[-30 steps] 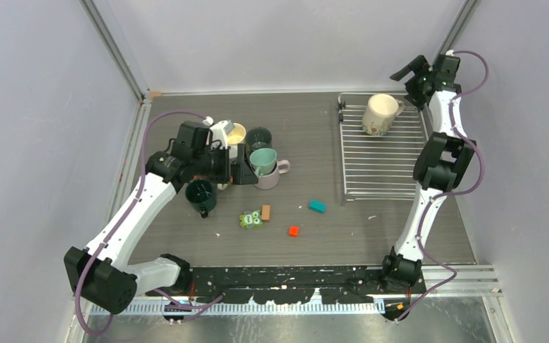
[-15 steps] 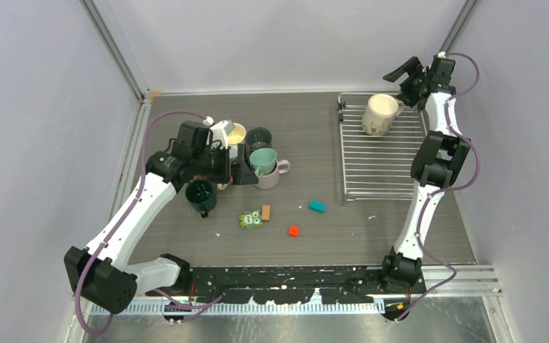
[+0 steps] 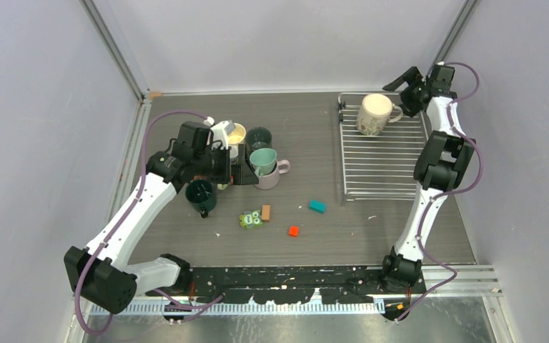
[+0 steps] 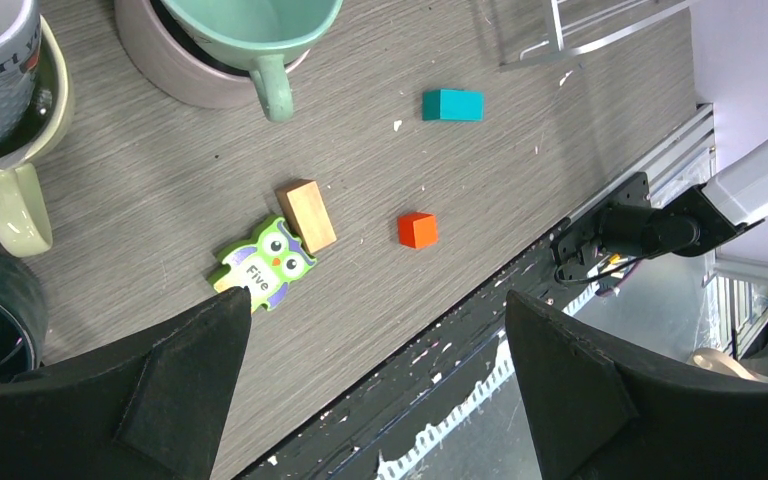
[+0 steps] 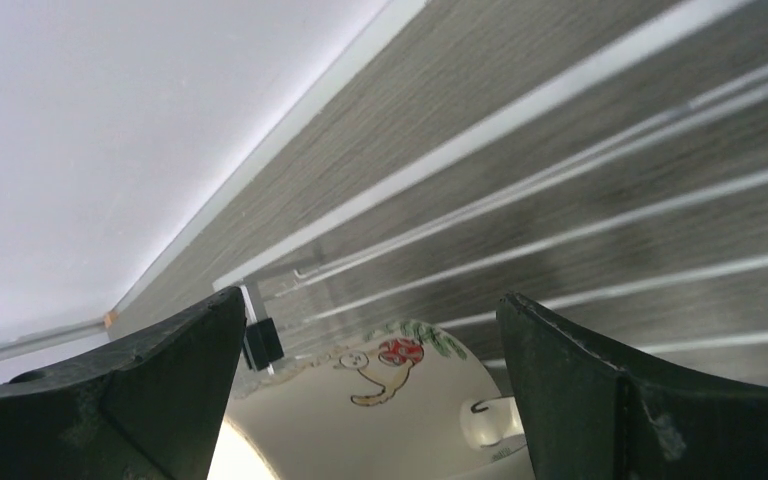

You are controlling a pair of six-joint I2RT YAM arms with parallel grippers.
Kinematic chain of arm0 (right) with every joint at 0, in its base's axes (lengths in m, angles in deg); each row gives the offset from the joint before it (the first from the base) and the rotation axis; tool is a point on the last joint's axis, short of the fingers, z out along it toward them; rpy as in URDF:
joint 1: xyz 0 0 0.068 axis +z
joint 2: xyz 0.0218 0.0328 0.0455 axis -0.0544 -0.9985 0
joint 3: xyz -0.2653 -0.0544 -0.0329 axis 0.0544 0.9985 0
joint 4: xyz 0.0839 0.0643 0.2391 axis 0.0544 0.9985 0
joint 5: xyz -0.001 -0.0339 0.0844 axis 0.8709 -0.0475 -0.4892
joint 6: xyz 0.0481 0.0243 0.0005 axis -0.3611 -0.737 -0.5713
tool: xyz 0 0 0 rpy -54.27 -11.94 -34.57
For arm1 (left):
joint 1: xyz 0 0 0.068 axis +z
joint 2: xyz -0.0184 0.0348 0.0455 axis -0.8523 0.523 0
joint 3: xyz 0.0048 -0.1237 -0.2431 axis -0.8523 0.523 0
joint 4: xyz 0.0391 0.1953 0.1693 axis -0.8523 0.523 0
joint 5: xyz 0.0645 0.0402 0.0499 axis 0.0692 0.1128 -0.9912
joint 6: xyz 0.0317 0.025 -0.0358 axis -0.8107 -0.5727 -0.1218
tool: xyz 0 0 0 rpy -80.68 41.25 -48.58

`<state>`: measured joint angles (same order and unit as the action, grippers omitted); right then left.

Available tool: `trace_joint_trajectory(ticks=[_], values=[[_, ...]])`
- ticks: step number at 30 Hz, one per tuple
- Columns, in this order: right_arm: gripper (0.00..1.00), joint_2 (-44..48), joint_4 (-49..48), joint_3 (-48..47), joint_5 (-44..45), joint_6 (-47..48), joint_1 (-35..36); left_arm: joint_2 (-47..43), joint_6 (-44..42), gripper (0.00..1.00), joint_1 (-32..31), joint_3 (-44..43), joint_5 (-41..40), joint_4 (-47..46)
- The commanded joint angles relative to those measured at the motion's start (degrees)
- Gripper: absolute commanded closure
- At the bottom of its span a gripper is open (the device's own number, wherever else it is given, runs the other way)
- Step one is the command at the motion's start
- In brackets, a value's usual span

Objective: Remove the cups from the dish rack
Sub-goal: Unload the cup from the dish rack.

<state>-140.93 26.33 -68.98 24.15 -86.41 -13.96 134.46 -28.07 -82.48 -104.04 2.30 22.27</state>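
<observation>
One cream cup (image 3: 374, 114) with a painted figure stands at the far end of the dish rack (image 3: 382, 161). My right gripper (image 3: 402, 91) hovers open just behind its handle. In the right wrist view the cup (image 5: 360, 400) sits below and between the open fingers (image 5: 140, 390), nudged but not held. On the table at the left stand several cups: cream (image 3: 236, 133), dark teal (image 3: 259, 137), light teal (image 3: 263, 160) nested in mauve (image 3: 277, 176), and dark green (image 3: 201, 195). My left gripper (image 3: 239, 171) is open and empty beside them.
Toy pieces lie on the table in front: a teal block (image 3: 317, 206), a red block (image 3: 294, 231), a wooden block (image 3: 266, 212) and a green owl piece (image 3: 250, 219). Walls stand close behind and to the right of the rack.
My right gripper has come down and slightly toward the front, closer to the cream cup's handle. The cup sits slightly further left. The left arm has not moved.
</observation>
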Motion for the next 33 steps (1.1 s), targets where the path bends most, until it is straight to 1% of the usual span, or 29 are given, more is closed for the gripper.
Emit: trace_joint_trajectory(ticks=[1, 10, 19, 25, 33], values=[[0.0, 7.71, 0.08, 4.65, 1.31, -1.62, 0.38, -0.33, -0.97, 0.0, -0.31, -1.59, 1.11, -1.49], [0.0, 14.96, -5.98, 17.17, 3.13, -8.46, 0.37, -0.69, -0.97, 0.0, -0.84, -1.41, 1.28, -1.51], [0.0, 24.47, -20.05, 34.75, 4.15, -17.87, 0.38, -1.1, -0.89, 0.0, -1.25, -1.06, 1.13, -1.52], [0.0, 26.36, -22.88, 37.83, 4.68, -20.19, 0.47, -0.77, -0.86, 0.0, -1.91, -1.16, 1.27, -1.76], [0.0, 23.67, -19.52, 33.32, 4.07, -17.45, 0.64, -0.71, -0.96, 0.0, -2.18, -1.32, 1.21, -1.53]])
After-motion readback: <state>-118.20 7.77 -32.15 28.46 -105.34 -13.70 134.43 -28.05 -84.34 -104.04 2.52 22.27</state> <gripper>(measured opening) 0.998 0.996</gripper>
